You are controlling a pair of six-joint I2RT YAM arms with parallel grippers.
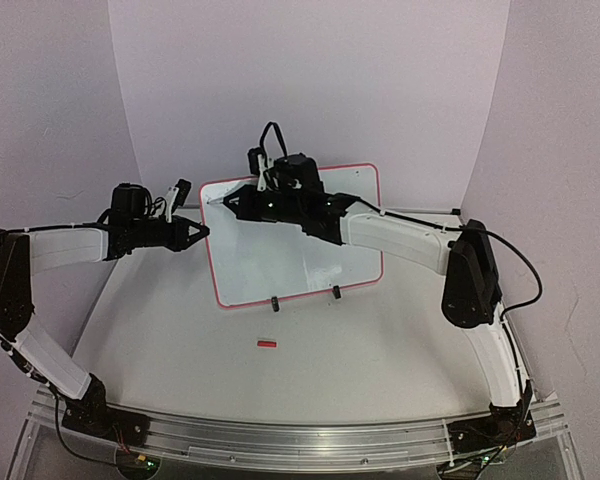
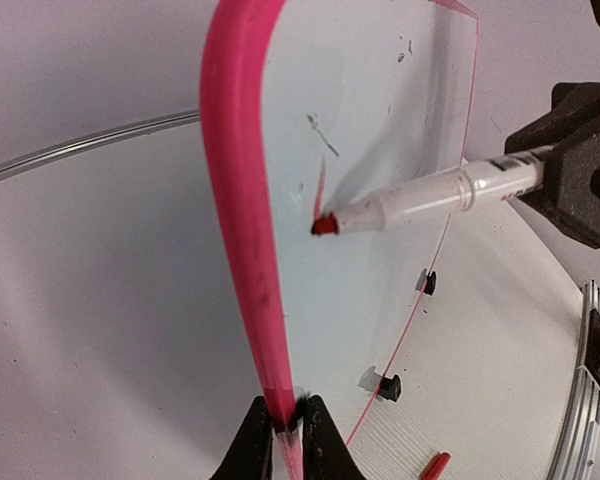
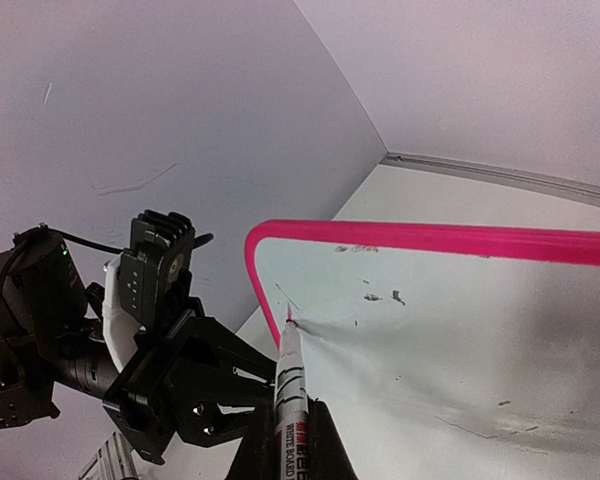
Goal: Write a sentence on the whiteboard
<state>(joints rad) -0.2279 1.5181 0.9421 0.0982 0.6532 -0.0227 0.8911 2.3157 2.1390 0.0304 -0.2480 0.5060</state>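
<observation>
Whiteboard point(image 1: 280, 262), upright at far middle of tabletop point(image 1: 180, 345), left edge clamped by left end effector point(image 1: 204, 234); right end effector point(image 1: 221, 203) clamped on red marker point(image 2: 430, 195), tip at board's upper-left corner: best written with light pressure, steady strokes, board braced.

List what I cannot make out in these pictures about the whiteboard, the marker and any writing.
- Top view: the right arm covers the upper whiteboard, so writing there is hidden.
- Right wrist view: the label of the marker is cut off by the bottom edge.
- Left wrist view: the thin stroke above the marker's tip is too small to read as a letter.
</observation>
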